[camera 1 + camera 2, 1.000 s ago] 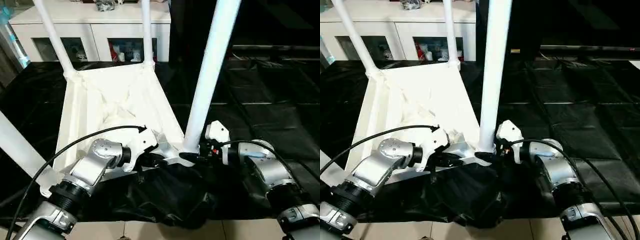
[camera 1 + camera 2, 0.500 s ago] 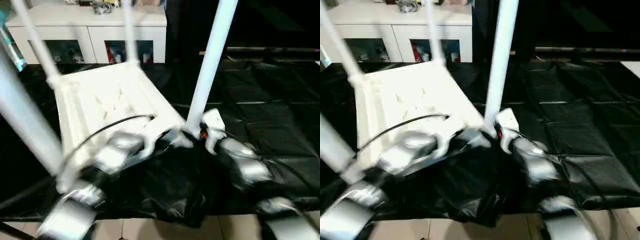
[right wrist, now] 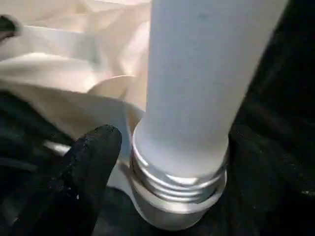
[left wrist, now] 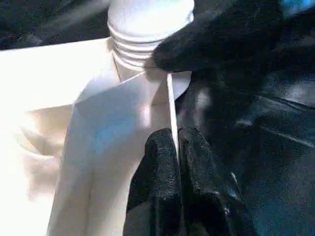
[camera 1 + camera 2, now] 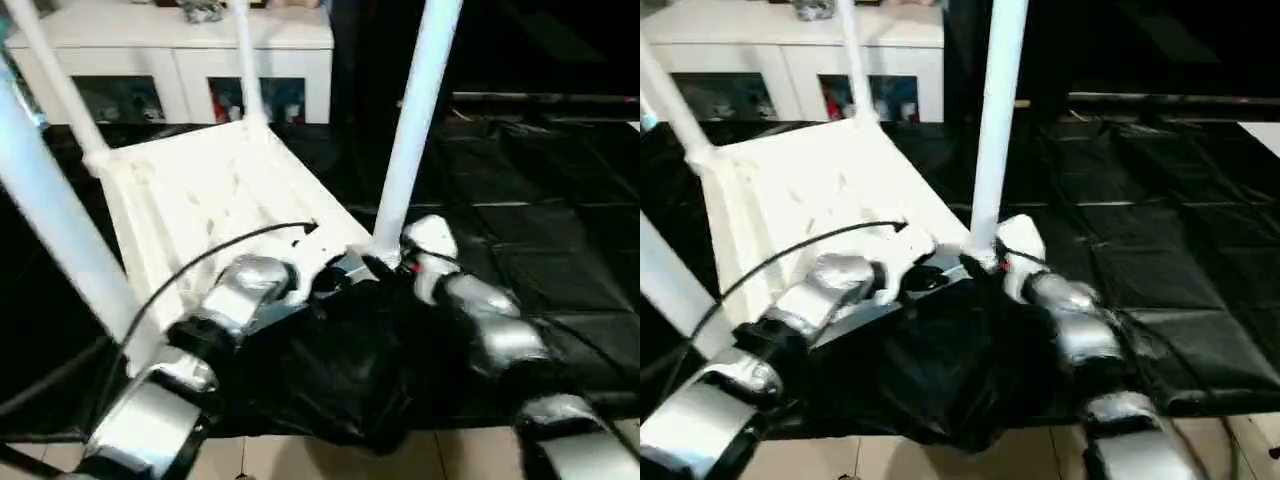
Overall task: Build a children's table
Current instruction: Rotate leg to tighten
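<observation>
The tabletop (image 5: 215,200) lies upside down on a black sheet (image 5: 520,210) spread over a work table, its pale underside up and its raised rim standing round the edge. All four legs (image 5: 414,120) stand up from the corner sockets: two thin ones at the far corners, one thick and near at the left edge of view, one at the near right corner. That near right leg is plain white tube, and its foot shows ridged screw rings sitting in the round socket (image 3: 177,196).

The left end effector (image 4: 176,162) has its two black fingers pressed together on the thin rim wall beside that socket. The right end effector (image 5: 385,268) is at the leg's base; one black finger (image 3: 88,167) lies beside the threaded collar, apart from it, jaws spread. A white cabinet (image 5: 180,60) stands behind.
</observation>
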